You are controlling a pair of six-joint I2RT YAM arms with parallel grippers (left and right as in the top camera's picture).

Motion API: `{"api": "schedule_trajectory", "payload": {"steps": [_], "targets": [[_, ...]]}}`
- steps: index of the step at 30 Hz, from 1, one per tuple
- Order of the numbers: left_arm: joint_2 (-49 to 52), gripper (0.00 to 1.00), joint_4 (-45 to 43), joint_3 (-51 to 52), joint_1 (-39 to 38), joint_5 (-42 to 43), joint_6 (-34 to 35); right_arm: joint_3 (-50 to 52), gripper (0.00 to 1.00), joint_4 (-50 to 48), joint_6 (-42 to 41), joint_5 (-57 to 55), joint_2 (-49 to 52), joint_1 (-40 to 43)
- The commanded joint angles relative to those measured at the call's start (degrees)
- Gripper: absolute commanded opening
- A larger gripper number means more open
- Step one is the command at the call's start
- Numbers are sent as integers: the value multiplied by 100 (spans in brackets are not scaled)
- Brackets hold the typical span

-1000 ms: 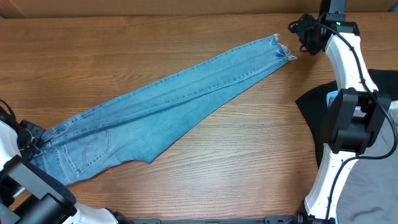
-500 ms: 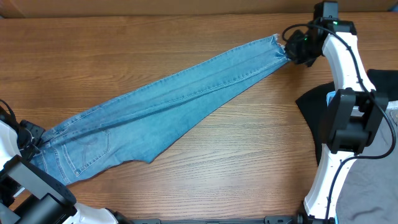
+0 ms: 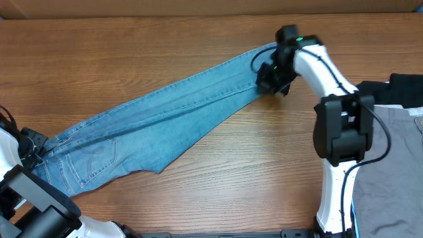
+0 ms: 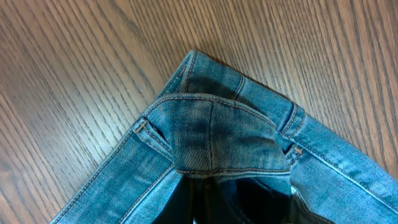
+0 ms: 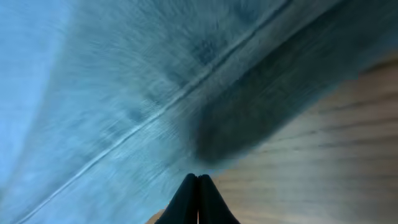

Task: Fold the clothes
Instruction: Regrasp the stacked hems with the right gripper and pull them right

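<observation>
The clothes, light-blue jeans [image 3: 165, 112], lie slantwise across the wooden table [image 3: 251, 172], waist at the near left and legs running to the far right. My left gripper [image 3: 36, 151] is at the waist end. In the left wrist view its dark jaws [image 4: 230, 196] are shut on the bunched waistband [image 4: 211, 137]. My right gripper [image 3: 268, 80] sits over the ankle end, which is drawn in leftwards over the leg. In the right wrist view its fingertips [image 5: 199, 179] are pressed together on blurred denim [image 5: 124, 93]. The frayed hem is hidden under that gripper.
A grey garment [image 3: 390, 172] lies at the right edge, beside the right arm's white column [image 3: 340, 132]. Bare wood stretches along the far side [image 3: 132, 46] and in front of the jeans. The left arm's base [image 3: 26, 205] fills the near left corner.
My right gripper came down on the ankle hem, shut on it, and moved left and nearer with it, so the leg end now doubles back. The left gripper stayed still.
</observation>
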State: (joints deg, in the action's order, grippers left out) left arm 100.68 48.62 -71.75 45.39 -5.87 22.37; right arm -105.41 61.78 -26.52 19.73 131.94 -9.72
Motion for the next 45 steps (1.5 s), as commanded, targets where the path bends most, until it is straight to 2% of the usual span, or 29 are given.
{"api": "schedule_trajectory", "payload": {"steps": [1,20,24,29,31,37,40,42,44,45], "targets": [[46,5,-24,-153,33,-203,39,245,4,-387,-267,-337,4,116],[46,5,-22,-153,33,-203,39,831,4,-1923,-417,-496,11,146],[46,5,-24,-153,33,-203,39,820,4,-2822,-372,4,9,151],[46,5,-24,-153,33,-203,37,817,4,-4725,-374,962,9,203],[46,5,-9,-153,33,-203,37,798,4,-5149,-376,1158,7,232],[46,6,17,-153,33,-203,37,579,4,-4170,-17,1073,-107,481],[46,22,-9,-155,33,-179,37,511,7,-3541,297,973,-234,695],[46,42,-26,-155,33,-186,31,505,7,-3268,444,973,-352,837],[46,54,-50,-155,33,-184,-35,505,8,-3073,525,988,-487,975],[46,64,-66,-155,33,-184,-59,505,8,-3001,597,992,-555,1029]]}}
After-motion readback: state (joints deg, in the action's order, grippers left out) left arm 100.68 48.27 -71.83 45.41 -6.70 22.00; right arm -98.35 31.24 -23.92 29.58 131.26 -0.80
